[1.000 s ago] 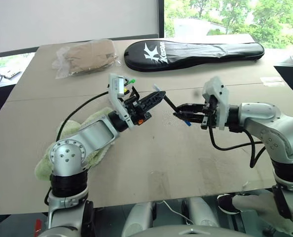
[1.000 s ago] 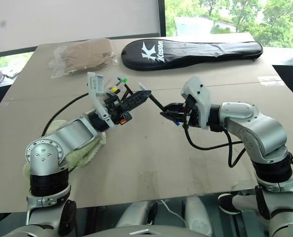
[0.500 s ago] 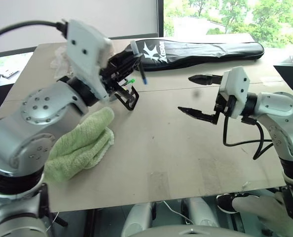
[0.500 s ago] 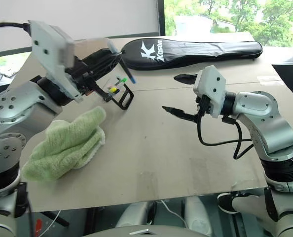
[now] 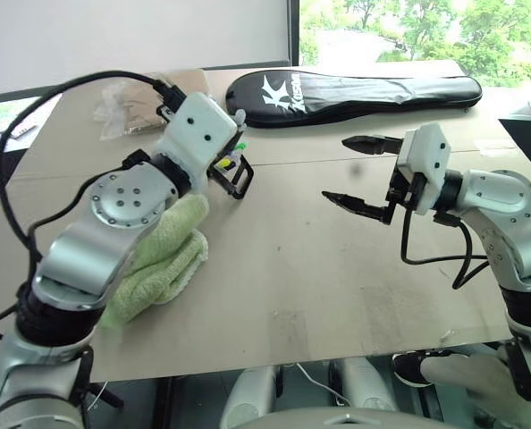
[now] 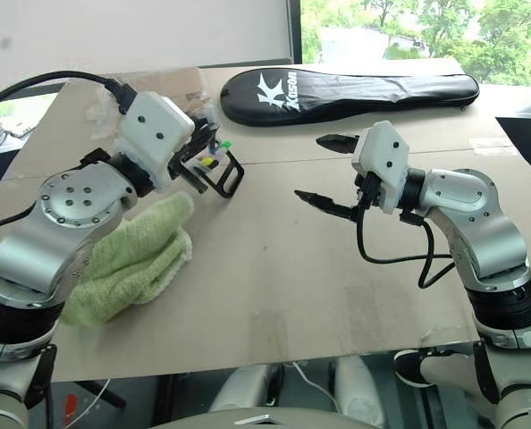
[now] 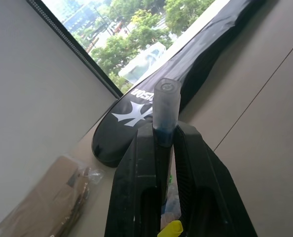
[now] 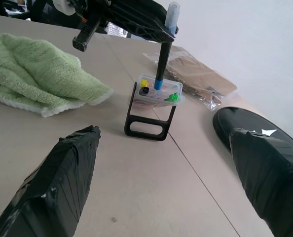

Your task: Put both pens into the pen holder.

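We see our left hand (image 8: 151, 22) clamped on the pen (image 8: 163, 52), which stands nearly upright over the pen holder (image 8: 156, 106), its long axis vertical, blue lower end dipping into the holder's top among the green- and yellow-tipped markers (image 8: 172, 97) and its pale cap end poking up past the fingers (image 7: 136, 163). The holder sits on the counter (image 5: 319, 268) just beside the green towel (image 5: 163, 259). Our right hand (image 5: 359, 170) hangs well apart from it, fingers spread wide and holding nothing.
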`<state>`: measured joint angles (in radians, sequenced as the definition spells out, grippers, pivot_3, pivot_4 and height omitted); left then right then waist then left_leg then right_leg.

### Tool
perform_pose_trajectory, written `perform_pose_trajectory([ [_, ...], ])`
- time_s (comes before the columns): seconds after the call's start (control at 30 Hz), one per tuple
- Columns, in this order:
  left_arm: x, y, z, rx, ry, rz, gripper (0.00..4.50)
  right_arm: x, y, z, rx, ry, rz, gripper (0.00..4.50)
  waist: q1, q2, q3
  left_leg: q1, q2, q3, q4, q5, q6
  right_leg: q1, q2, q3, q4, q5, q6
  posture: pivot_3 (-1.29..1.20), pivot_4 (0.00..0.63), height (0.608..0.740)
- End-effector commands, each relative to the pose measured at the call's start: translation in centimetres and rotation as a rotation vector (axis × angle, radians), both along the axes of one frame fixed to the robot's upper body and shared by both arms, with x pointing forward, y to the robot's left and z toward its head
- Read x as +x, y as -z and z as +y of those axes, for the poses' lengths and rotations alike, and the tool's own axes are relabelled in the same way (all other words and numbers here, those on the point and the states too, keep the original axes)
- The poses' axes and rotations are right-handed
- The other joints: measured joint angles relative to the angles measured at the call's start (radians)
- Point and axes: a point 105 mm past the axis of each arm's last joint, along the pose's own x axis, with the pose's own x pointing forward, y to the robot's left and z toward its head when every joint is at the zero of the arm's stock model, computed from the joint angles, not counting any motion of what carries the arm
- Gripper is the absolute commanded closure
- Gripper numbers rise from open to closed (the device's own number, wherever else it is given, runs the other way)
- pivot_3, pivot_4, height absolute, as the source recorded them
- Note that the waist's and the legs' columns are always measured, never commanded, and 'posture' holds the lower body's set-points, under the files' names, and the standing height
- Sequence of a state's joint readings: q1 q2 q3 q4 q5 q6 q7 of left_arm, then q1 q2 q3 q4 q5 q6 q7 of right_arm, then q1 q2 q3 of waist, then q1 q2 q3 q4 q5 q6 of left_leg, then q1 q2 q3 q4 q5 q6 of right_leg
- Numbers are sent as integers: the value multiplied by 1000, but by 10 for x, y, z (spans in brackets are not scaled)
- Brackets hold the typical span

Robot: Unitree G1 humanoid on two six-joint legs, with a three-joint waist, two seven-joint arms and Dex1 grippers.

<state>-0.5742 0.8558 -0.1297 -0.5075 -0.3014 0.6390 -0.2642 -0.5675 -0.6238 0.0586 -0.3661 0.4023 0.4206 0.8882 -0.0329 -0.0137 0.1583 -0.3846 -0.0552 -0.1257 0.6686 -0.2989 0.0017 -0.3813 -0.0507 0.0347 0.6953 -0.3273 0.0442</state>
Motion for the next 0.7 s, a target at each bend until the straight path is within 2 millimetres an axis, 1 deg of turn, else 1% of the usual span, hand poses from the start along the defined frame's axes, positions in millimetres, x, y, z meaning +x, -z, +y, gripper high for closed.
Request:
perform_pose_trajectory([
  [0.03,11,-4,-1,51,2,-51,4500,-12,-14,-1,28,-23,-75,14,1,0,0,0,0,0,0,0,0,0,0,0,0,0,0,0,150,740],
  [0.13,22,4,1,93,-23,-41,4500,-16,-13,-1,39,-35,-74,14,1,0,0,0,0,-1,0,0,0,0,0,-1,0,0,0,0,150,740],
  [0.27,33,11,6,122,-68,-29,4500,-18,-11,-2,39,-26,-72,14,0,0,0,-1,-1,-1,1,0,0,0,0,-1,0,0,0,0,150,740],
  [0.33,37,12,10,120,-102,-30,4500,-19,-9,-4,41,-19,-68,14,0,0,0,-1,-1,-2,1,0,0,0,0,-2,0,0,0,0,150,740],
  [0.37,38,13,10,112,-102,-24,4049,-19,-9,-4,43,-15,-67,2,0,0,0,-1,-1,-2,1,0,0,0,0,-4,0,0,0,0,150,740],
  [0.4,37,12,9,100,-90,-29,3778,-20,-8,-5,46,-11,-66,0,0,0,0,-1,-1,-2,1,0,0,0,0,-4,1,0,0,0,150,740],
  [0.43,35,10,6,81,-70,-34,3398,-20,-8,-6,50,-8,-64,0,0,0,0,-1,-1,-2,1,0,0,0,0,-4,0,0,0,0,150,740],
  [0.5,29,6,1,23,-30,-32,2500,-21,-8,-8,56,-3,-62,0,0,0,0,-1,-1,-2,1,0,0,0,-1,-4,0,0,0,0,150,740],
  [0.53,26,5,-1,-14,-5,-16,1999,-21,-8,-9,57,-1,-61,0,-1,0,0,-1,-1,-2,2,0,0,0,-1,-5,0,0,0,0,150,740],
  [0.57,21,6,-3,-56,35,9,1595,-21,-8,-10,59,0,-60,0,-1,0,0,-2,-1,-3,2,0,0,0,-1,-5,0,0,0,0,150,740],
  [0.63,3,6,-15,-158,178,53,1595,-21,-6,-11,67,9,-51,0,-3,0,0,-2,-1,-4,2,0,0,0,-1,-5,0,0,0,0,150,740],
  [0.7,-12,8,-21,-263,274,106,1595,-19,-2,-14,75,21,-34,0,-4,0,0,-2,-1,-4,2,0,0,0,-1,-5,0,0,0,0,150,740],
])
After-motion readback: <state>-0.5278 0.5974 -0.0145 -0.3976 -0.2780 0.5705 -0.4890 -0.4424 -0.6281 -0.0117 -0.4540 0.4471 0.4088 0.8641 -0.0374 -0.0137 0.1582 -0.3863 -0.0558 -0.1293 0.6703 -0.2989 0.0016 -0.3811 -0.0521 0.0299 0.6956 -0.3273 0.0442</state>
